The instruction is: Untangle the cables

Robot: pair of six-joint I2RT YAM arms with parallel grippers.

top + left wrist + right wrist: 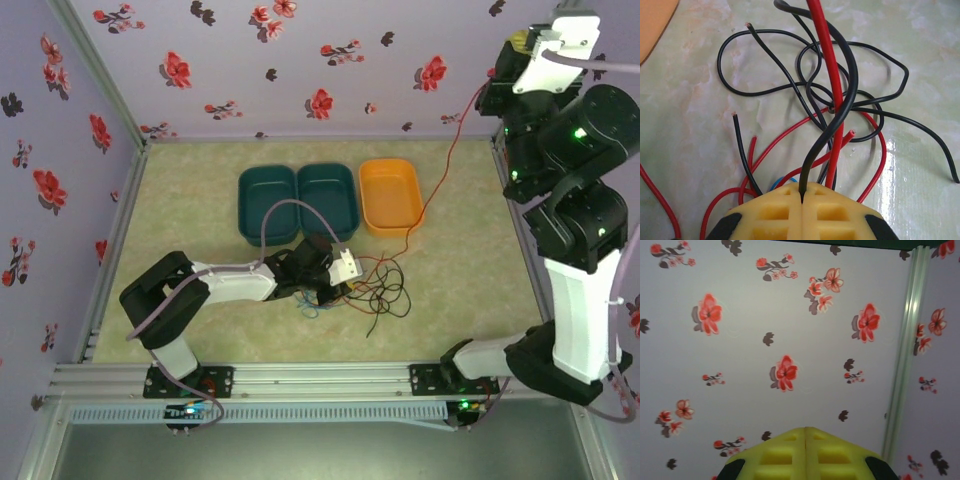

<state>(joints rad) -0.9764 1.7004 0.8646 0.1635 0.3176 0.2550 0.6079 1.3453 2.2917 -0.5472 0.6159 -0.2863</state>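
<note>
Grip on the left comes first: my left pincer (802,189) lies low on the table, on the near side of the orange tray (390,195) and a little to its left, its pads pressed fully together with one black cable (806,167) nipped in the seam between them; a sliver of blue cable (790,180) peeps out just beside the pads. The cables (378,288) sprawl in a loose snarl on the near side of that tray, black loops crossing thin red ones; through the middle runs a red cable (827,60), slack and bowed, which climbs past the tray's right edge towards my right pincer (805,430). That one hangs high above and to the right of the tray, closed tight and facing the flowered wall; I see no wire between its pads from the wrist, but from above the red line ends at it, so I judge it pinched there. The danger is the crossing where black wraps the red: pull further apart and the loop may cinch into a hard knot; the black strand may slip from my shallow hold; or the whole bundle may drag against the tray.
</note>
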